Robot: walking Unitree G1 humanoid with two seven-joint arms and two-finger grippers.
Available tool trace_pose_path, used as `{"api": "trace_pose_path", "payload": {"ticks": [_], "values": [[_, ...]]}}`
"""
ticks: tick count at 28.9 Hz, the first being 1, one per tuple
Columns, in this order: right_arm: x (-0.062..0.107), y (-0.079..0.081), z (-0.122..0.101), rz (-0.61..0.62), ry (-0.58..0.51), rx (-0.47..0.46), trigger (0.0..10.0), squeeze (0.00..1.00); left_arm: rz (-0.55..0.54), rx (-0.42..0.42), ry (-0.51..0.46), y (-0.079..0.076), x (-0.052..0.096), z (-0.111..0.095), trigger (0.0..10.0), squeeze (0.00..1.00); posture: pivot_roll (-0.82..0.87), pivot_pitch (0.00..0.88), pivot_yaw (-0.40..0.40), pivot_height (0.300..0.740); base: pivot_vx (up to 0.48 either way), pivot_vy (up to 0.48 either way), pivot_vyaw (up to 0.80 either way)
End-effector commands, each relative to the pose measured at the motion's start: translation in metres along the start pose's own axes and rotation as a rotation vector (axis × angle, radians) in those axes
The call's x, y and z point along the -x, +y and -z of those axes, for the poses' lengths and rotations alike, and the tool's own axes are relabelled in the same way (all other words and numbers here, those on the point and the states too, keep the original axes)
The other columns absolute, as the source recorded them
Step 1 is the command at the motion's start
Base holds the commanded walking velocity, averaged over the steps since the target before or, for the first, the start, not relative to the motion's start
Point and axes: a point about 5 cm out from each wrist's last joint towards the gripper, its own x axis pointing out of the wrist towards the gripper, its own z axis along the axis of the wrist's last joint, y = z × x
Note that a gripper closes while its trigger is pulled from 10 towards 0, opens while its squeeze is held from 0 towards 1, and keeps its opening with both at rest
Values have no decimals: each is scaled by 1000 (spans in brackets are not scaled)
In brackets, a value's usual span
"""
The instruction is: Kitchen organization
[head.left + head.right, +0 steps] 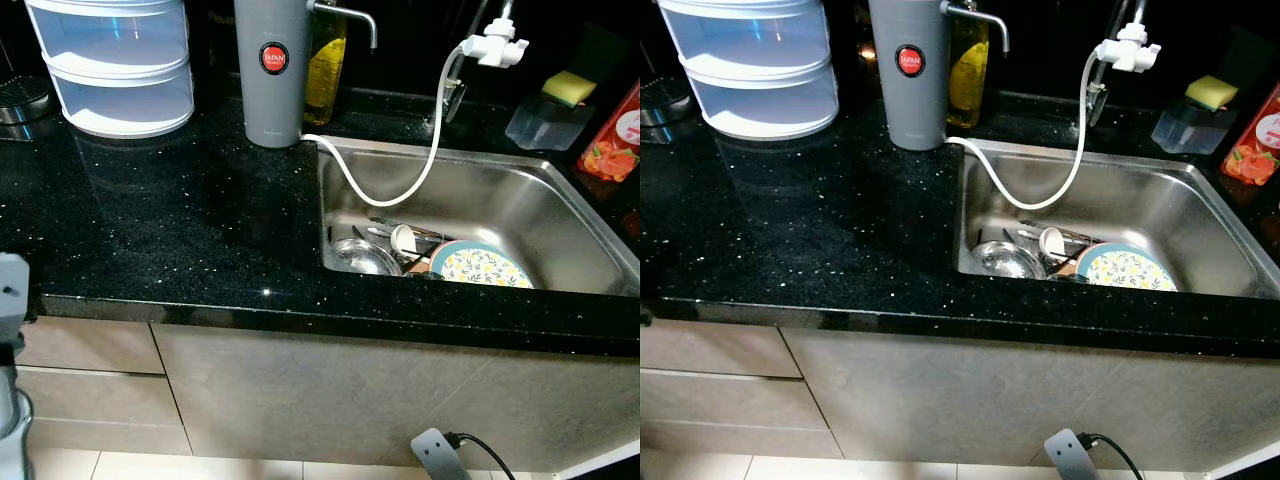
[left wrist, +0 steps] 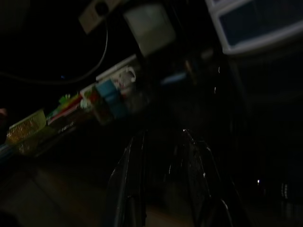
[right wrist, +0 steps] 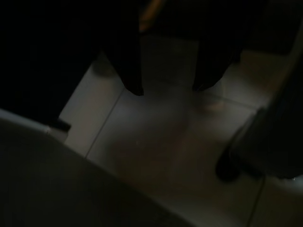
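A steel sink point(image 1: 570, 215) is set in the black speckled countertop point(image 1: 170, 220). At its near left corner lie a steel bowl point(image 1: 365, 257), a white spoon point(image 1: 402, 238), some metal utensils point(image 1: 420, 232) and a patterned plate point(image 1: 484, 267) leaning near the front wall. My left arm point(image 1: 10, 370) is raised at the left edge, its gripper just above counter height. In the dark left wrist view the left gripper point(image 2: 163, 135) is open and holds nothing. My right gripper point(image 3: 170, 87) is open too, pointing down at a pale tiled floor point(image 3: 156, 142).
A grey water dispenser point(image 1: 271, 70) stands behind the sink's left corner, with a white hose point(image 1: 400, 195) looping to the tap point(image 1: 492, 45). Stacked clear containers point(image 1: 115, 65) sit at the back left. A yellow bottle point(image 1: 326, 65), a sponge point(image 1: 568, 87) and a red pack point(image 1: 612, 140) line the back.
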Motion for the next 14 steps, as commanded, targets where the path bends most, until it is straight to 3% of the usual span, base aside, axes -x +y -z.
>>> {"api": "trace_pose_path", "payload": {"ticks": [1,2,3,4,7,8,12,13,14], "values": [[1,-2,9,8,25,10,10000,0,45,1,23,-9,10,4,10000,0,352,0,-80,740,0,0,0],[1,-2,10,6,27,11,10000,0,74,-4,38,-15,18,7,10000,0,357,0,-80,740,0,0,0],[1,0,10,1,27,18,10000,0,158,-28,63,-32,34,18,10000,0,349,0,-77,740,0,0,0],[1,0,10,1,27,18,10000,0,158,-28,63,-32,34,18,10000,0,349,0,-77,740,0,0,0],[1,2,7,-2,16,21,10000,0,275,-13,143,-54,57,36,10000,0,344,0,-76,740,0,0,0],[1,2,7,-2,16,21,10000,0,275,-13,143,-54,57,36,10000,0,344,0,-76,740,0,0,0],[-1,4,-3,-8,-6,28,10000,0,493,211,492,-104,100,83,10000,0,326,0,-75,740,0,0,0],[-1,4,-3,-8,-6,28,10000,0,493,211,492,-104,100,83,10000,0,326,0,-75,740,0,0,0],[-1,4,-4,-12,-10,32,10000,0,546,240,578,-115,111,97,10000,0,311,0,-78,740,0,0,0]]}}
